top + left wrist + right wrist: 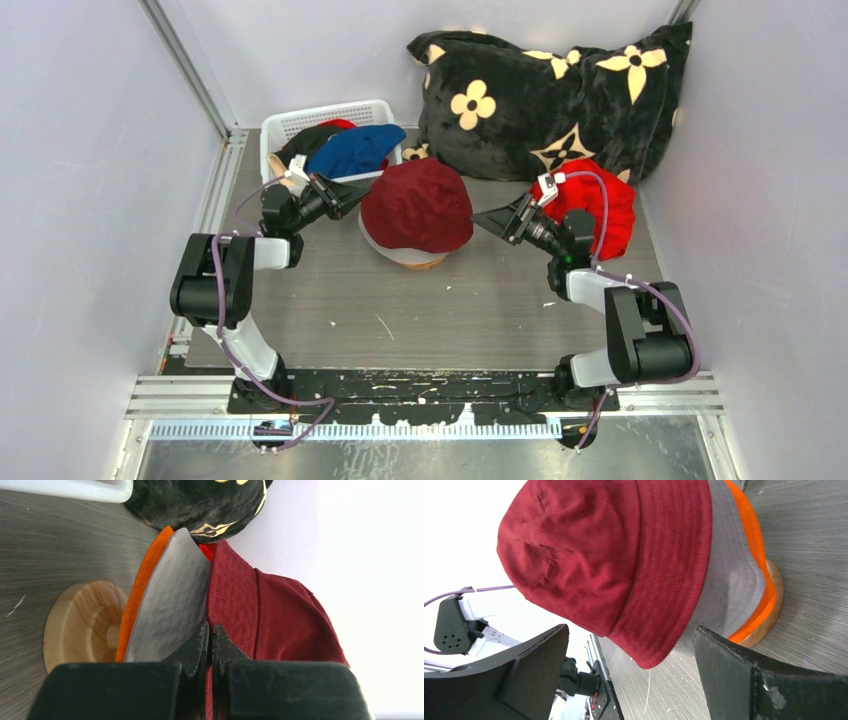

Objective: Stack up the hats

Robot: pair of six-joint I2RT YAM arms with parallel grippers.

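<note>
The dark red hat [417, 203] covers a grey hat [734, 590] and an orange hat [751, 530]. A blue hat [352, 150] lies in the white basket [300, 121]. A bright red hat [605, 210] sits right, and the black cushion [520, 120] bears cream flowers.

Left arm [212, 285], right arm [640, 345]: black boxy joint housings, white rounded links between. Purple cable [222, 330] loops along each, ending at white connector block [547, 187] near wrist. Fingers [744, 680] matt black, wedge-shaped, one scuffed grey. Bases on black plate [420, 385], paint chipped white.
</note>
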